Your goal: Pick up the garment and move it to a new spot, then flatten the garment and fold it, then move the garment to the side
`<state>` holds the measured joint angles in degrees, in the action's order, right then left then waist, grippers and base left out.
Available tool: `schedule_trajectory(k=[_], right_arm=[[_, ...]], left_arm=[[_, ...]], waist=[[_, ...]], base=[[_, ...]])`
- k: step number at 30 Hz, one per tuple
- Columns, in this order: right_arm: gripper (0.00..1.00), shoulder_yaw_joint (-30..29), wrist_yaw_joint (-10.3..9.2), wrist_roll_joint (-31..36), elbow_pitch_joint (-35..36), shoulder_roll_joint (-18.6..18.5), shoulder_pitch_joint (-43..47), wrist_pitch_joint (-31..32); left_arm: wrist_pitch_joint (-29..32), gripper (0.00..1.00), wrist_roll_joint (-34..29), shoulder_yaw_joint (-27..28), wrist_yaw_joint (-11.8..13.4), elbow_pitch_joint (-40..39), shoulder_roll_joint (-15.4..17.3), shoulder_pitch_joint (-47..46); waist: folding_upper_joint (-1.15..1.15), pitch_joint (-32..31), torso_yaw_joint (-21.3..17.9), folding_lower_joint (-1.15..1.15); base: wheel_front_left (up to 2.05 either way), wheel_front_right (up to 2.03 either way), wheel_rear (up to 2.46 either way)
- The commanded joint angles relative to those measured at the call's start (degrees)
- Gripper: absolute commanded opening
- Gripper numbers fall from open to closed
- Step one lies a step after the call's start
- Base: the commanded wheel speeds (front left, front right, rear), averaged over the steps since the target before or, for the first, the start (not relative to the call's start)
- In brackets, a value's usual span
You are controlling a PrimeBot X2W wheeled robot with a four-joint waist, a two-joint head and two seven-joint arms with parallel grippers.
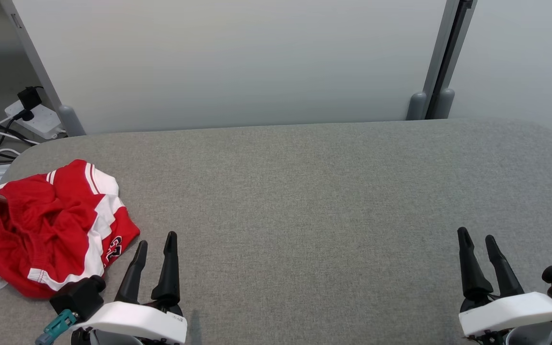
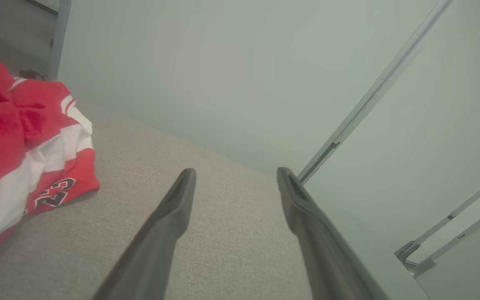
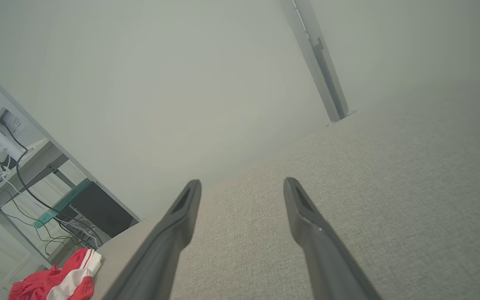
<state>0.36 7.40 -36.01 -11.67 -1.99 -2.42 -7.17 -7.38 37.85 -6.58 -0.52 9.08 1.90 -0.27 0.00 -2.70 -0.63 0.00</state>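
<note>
A crumpled red garment [image 1: 46, 230] with white stripes and a dark number print lies at the left edge of the grey table [image 1: 304, 191]. It also appears at the left in the left wrist view as the garment [image 2: 19, 141], and small at the lower left in the right wrist view as the garment [image 3: 56, 281]. My left gripper [image 1: 157, 242] stands open just right of the garment, apart from it, nothing between its fingers [image 2: 177, 208]. My right gripper [image 1: 477, 238] is open at the lower right over bare table, its fingers [image 3: 302, 208] holding nothing.
Pale partition panels [image 1: 237, 62] with a grey post [image 1: 436, 62] stand behind the table's far edge. A power strip and cables [image 1: 12, 124] lie on the floor beyond the far left corner. A desk with cables [image 3: 23, 166] stands off to the left.
</note>
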Motion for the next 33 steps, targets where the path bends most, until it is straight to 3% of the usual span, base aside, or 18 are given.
schedule_trajectory(k=[1,33], right_arm=[[1.0,1.0,0.06,2.3,2.2,-0.5,-1.0,-1.2],[1.0,7.4,0.08,21.7,5.0,-1.1,-1.0,-6.6]], left_arm=[[-1.0,1.0,-2.2,0.9,0.5,-2.1,0.7,-2.6],[-6.4,1.0,-23.1,-1.7,2.0,-4.6,0.9,-1.2]], waist=[[0.0,-0.1,0.0,0.0],[0.0,-1.3,-0.2,0.0]], base=[[0.0,0.0,0.0],[0.0,0.0,0.0]])
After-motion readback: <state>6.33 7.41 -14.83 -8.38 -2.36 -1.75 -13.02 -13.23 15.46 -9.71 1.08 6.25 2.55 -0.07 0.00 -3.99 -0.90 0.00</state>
